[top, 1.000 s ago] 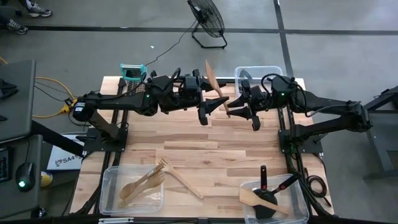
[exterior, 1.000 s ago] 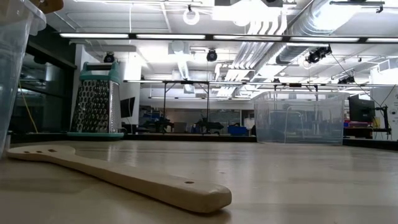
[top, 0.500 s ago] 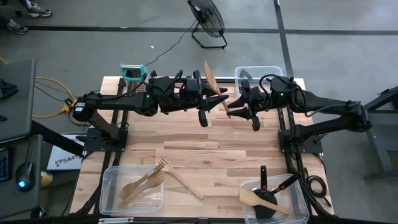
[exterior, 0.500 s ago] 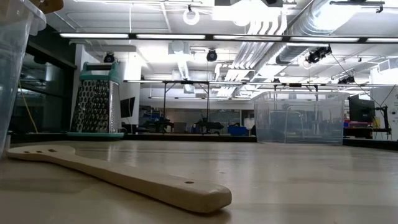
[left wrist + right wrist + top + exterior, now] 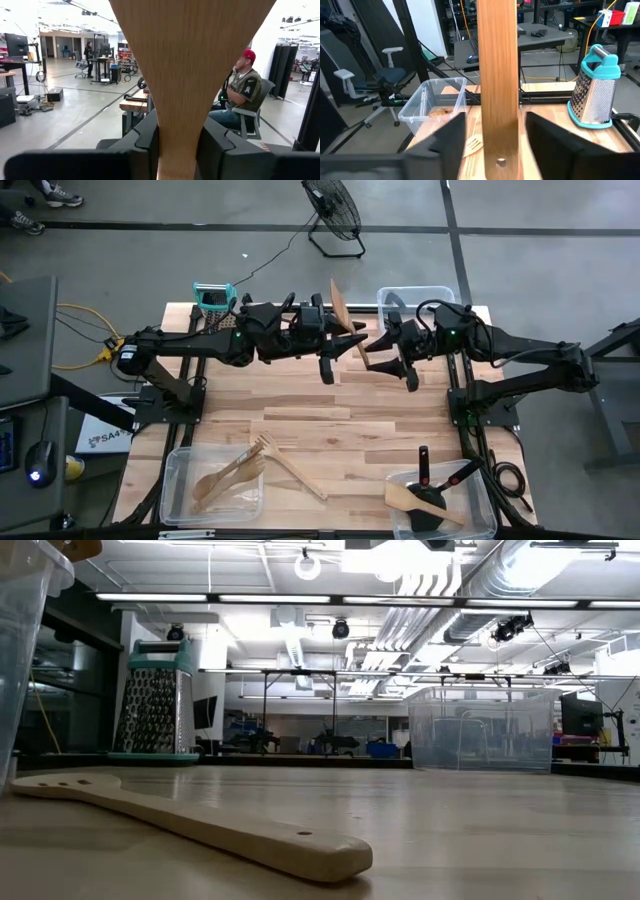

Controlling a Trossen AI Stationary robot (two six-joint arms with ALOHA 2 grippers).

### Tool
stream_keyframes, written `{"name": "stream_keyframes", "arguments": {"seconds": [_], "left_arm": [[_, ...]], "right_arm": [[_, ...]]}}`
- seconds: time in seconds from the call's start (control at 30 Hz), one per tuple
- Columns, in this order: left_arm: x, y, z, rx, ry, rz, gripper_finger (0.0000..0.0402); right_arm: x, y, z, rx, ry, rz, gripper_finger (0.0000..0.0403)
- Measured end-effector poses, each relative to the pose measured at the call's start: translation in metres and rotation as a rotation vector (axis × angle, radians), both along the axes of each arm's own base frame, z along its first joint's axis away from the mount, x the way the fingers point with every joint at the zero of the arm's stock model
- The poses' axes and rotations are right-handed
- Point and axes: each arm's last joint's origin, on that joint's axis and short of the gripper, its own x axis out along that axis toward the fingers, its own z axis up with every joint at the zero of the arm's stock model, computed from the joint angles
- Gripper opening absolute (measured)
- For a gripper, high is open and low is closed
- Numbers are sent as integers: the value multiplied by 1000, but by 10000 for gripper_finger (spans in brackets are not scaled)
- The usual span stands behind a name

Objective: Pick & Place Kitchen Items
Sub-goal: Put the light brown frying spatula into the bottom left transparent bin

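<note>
Both grippers meet mid-table: left gripper (image 5: 352, 340) now pinches the wooden spatula (image 5: 340, 305), right gripper (image 5: 378, 350) has spread, table (image 5: 300, 410) centre bare.

Smooth pale wood spatula (image 5: 187, 60); planked wooden table (image 5: 330, 420).

On the surface (image 5: 360, 405) there are three clear bins (image 5: 212, 480). Pale wooden utensils (image 5: 230, 472) number about five: two or three at the near left bin, one in the near right bin, one spatula (image 5: 341, 308) raised between the two arms. Two black tools (image 5: 424, 470) lie in the near right bin. One grater (image 5: 211, 296) stands at the far left corner.
</note>
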Motion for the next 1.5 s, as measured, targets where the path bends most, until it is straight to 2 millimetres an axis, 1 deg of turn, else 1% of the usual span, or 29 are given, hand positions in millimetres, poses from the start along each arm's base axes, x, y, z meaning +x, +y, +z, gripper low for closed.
{"name": "stream_keyframes", "arguments": {"seconds": [0.1, 0.17, 0.23, 0.37, 0.5, 0.73, 0.87, 1.07, 1.27, 1.5], "left_arm": [[0, 0, 0, 0, 1, 1, 83], [0, 0, 0, -3, 1, 14, 83], [0, 1, -1, -6, 7, 26, 83], [-4, 3, -3, -41, 59, 85, 83], [-12, 4, -4, -93, 125, 111, 83], [-34, 4, -2, -183, 217, 104, 83], [-47, -2, -5, -228, 303, 94, 83], [-63, -19, -11, -319, 428, 59, 83], [-81, -46, -27, -439, 616, 31, 83], [-97, -77, -39, -554, 756, -8, 83]], "right_arm": [[-2, 0, 0, 20, 9, -2, 248], [-3, 1, 0, 31, 17, -4, 269], [-6, 1, 0, 34, 31, -5, 280], [-13, 2, -1, 39, 62, -8, 283], [-22, 3, -2, 36, 97, -46, 279], [-36, 2, -5, 19, 169, -138, 278], [-42, 1, -6, 4, 197, -213, 278], [-43, 0, -9, -4, 233, -262, 278], [-41, -1, -11, 0, 240, -266, 278], [-40, -1, -11, 0, 241, -266, 278]]}}
